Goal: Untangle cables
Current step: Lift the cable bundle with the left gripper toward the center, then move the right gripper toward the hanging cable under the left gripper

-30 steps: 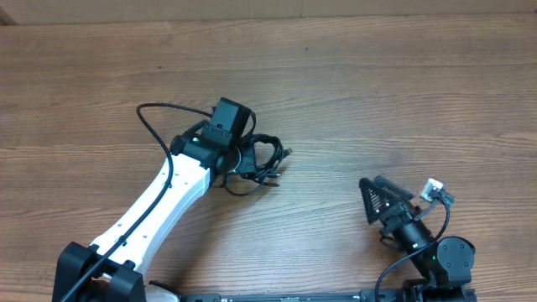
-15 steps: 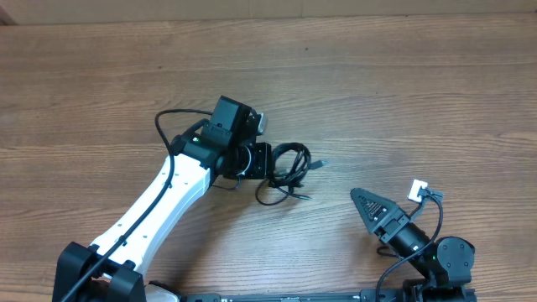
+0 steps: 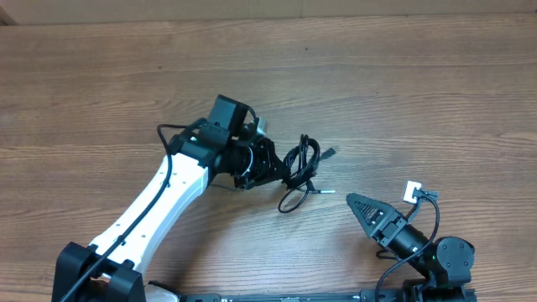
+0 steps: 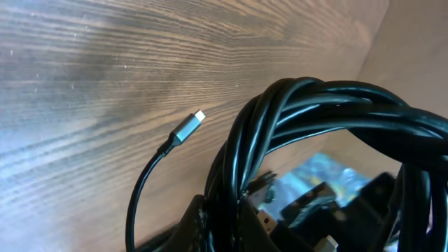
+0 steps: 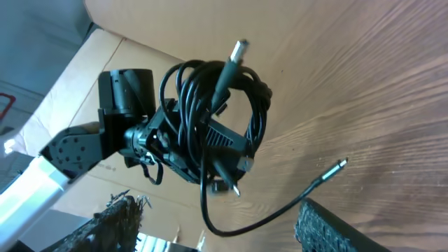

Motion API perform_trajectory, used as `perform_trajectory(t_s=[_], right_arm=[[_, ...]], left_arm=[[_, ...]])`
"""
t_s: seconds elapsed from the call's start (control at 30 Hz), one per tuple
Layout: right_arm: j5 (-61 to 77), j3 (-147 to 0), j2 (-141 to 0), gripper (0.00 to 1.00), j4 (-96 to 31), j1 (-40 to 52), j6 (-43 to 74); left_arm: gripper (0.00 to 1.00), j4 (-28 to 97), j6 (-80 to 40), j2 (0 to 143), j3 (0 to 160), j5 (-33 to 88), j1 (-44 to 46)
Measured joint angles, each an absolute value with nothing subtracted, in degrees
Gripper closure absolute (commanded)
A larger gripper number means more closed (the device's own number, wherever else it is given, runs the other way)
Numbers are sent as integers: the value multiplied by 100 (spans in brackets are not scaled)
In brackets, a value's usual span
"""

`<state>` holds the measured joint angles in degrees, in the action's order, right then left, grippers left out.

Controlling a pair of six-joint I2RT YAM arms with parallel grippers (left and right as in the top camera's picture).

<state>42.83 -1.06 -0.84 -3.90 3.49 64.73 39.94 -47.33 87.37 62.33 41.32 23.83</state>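
The black two-finger left gripper (image 3: 268,164), at the end of the white arm, is clamping shut on a coiled bundle of thin black cables (image 3: 300,161) near the middle of the brown wood-grain table (image 3: 419,101). The coil is sticking out to the gripper's right. One loose strand is curling down out of the coil and ending in a small silver-tipped plug (image 3: 323,189), which is pointing toward the black right gripper (image 3: 357,203). That gripper is sitting near the table's front edge, apart from the cables, with its textured fingers spread open and holding nothing.
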Motion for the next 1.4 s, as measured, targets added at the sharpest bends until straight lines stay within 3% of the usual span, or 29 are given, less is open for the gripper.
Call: perform_trajectory(t_s=[0.4,0.87,1.03,1.2,1.4], right_arm=[[4042,-106,-84,36,-388,346,7432],[3256,-106,-84,43,-353,598,7758],[2779,-106,-143,45,-318,961,7931],[2154,-106,-405,37,-84,1564,8018],[1378,-106,-1033,38,801,2373,8066]], left_arm=[[96,4058,-5749,8737,6233,5170,1350],[95,3970,-6855,8737,6233,5605,1275],[96,3852,-6912,8737,6233,5636,1275],[96,3708,-6914,8737,6233,5638,1275],[96,3592,-6925,8737,6233,5638,1275]])
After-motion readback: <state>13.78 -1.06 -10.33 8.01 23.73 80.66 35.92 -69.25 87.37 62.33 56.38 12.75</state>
